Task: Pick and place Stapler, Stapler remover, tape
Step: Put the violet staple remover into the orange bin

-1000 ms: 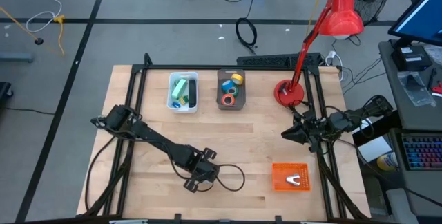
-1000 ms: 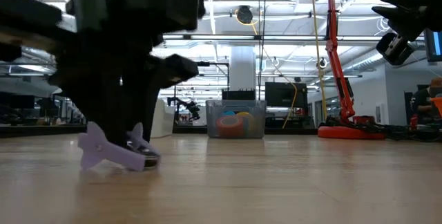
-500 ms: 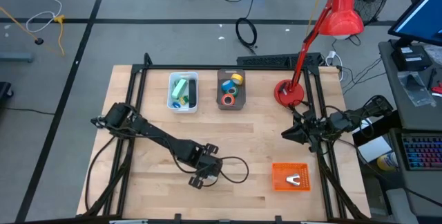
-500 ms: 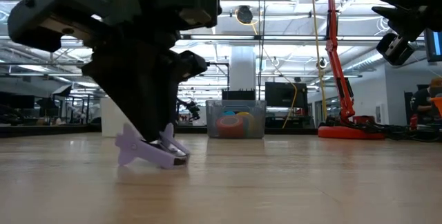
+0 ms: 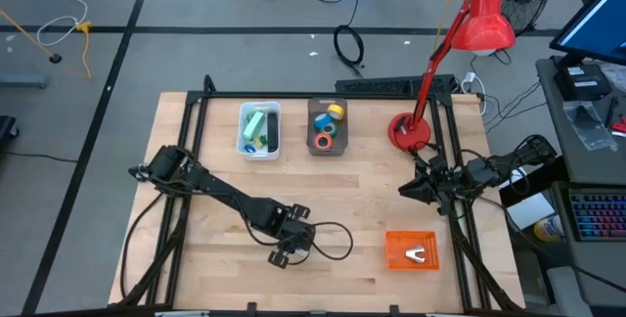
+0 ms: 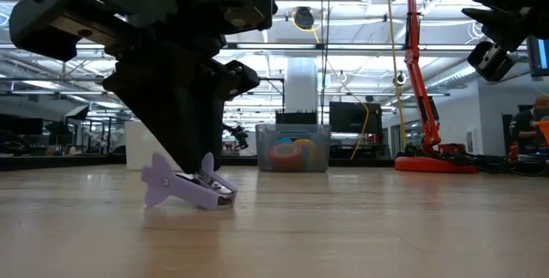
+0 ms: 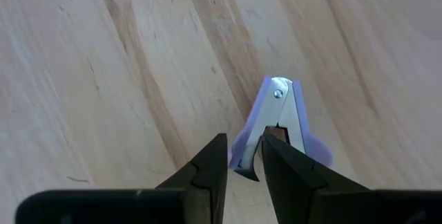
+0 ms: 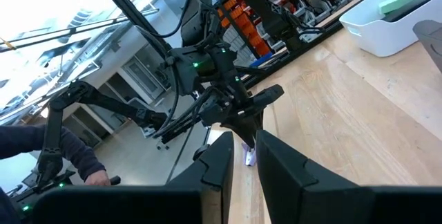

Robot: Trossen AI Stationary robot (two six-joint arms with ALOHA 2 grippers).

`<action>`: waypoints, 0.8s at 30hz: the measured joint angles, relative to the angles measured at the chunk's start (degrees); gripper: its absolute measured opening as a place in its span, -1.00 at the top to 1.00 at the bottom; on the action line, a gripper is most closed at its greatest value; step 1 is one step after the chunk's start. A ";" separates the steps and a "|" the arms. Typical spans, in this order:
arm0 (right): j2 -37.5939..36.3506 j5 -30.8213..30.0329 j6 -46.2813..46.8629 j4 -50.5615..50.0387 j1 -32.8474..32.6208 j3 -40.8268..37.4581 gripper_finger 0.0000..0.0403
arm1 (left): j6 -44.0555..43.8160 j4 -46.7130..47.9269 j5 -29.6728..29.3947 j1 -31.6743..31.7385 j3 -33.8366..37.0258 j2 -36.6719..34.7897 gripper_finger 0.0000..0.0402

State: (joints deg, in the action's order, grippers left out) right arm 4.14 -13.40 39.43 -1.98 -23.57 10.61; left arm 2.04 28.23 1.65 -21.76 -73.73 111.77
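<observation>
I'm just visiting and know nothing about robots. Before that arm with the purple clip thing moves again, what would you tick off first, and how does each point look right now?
1. Left end effector closed on the purple staple remover: ok, its fingers pinch one end.
2. Staple remover clear of the table: not ok; in the low view its lower edge looks to be touching the wood.
3. Orange tray free to take another item: ok, it holds one pale staple remover with bare floor around it.
4. Path from the left end effector to the orange tray: ok, only bare wood between them.
5. Right end effector out of the way: ok, it sits at the table's right edge.
6. Grip firm enough to lift: cannot tell.
</observation>
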 joint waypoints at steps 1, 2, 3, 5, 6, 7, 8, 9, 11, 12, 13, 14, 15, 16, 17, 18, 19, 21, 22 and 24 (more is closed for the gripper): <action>0.00 -0.01 0.02 0.00 0.00 0.00 0.73 | 0.00 0.02 0.00 0.00 0.00 -0.01 0.54; 0.00 0.01 0.21 0.00 0.00 0.00 0.73 | 0.00 0.04 0.00 0.00 0.00 -0.02 0.54; 0.00 -0.01 0.23 0.00 0.00 0.00 0.73 | 0.00 0.02 0.00 0.00 0.00 -0.02 0.55; 0.00 -0.01 0.23 0.00 0.00 0.00 0.73 | 0.01 0.02 0.18 0.00 0.00 -0.03 0.60; 0.00 -0.01 0.23 0.00 0.00 0.00 0.73 | 0.02 -0.05 0.66 0.00 0.00 -0.04 0.65; 0.00 -0.01 0.23 0.00 0.00 0.00 0.73 | 0.02 -0.25 1.54 0.00 0.00 -0.06 0.72; 0.00 -0.01 0.23 0.00 0.00 0.00 0.73 | 0.00 -0.63 2.47 0.00 -0.05 -0.11 0.81; 0.00 -0.01 0.23 0.00 0.00 0.00 0.73 | -0.07 -1.21 3.11 0.00 -0.09 -0.15 0.89; 0.00 -0.01 0.23 0.00 0.00 0.00 0.73 | -0.86 -2.09 3.87 0.00 -0.11 -0.17 0.96; 0.00 -0.01 0.23 0.00 0.00 0.00 0.73 | -1.01 -2.13 3.88 0.00 -0.11 -0.17 0.95; 0.00 -0.01 0.23 0.00 0.00 0.00 0.73 | -1.08 -2.10 3.89 0.00 -0.11 -0.17 0.94; 0.00 -0.01 0.23 0.00 0.00 0.00 0.73 | -1.17 -2.06 3.89 0.00 -0.11 -0.17 0.93; 0.00 -0.01 0.23 0.00 0.00 0.00 0.73 | -1.58 -2.03 3.93 0.00 -0.11 -0.17 0.94; 0.00 -0.01 0.23 0.00 0.00 0.00 0.73 | -2.15 -1.97 4.10 0.00 -0.11 -0.17 0.96; 0.00 -0.01 0.23 0.00 0.00 0.00 0.73 | -2.72 -1.97 4.33 0.05 -0.11 -0.17 0.97; 0.00 -0.01 0.23 0.00 0.00 0.00 0.73 | -3.38 -1.95 4.37 0.15 -0.11 -0.17 0.98; 0.00 -0.01 0.23 0.00 0.00 0.00 0.73 | -4.24 -1.85 4.41 0.29 -0.11 -0.17 0.98; 0.00 -0.01 0.23 0.00 0.00 0.00 0.73 | -5.89 -1.61 4.77 0.81 -0.11 -0.17 0.98; 0.00 -0.01 0.23 0.00 0.00 0.00 0.73 | -6.76 -1.51 4.82 1.20 -0.11 -0.17 0.98; 0.00 -0.01 0.23 0.02 0.00 0.00 0.73 | -8.65 -1.44 4.77 2.24 -0.11 -0.43 0.99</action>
State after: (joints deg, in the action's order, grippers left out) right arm 4.14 -13.41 39.66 -1.96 -23.57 10.61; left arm -6.61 26.79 6.42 -19.52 -73.84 111.33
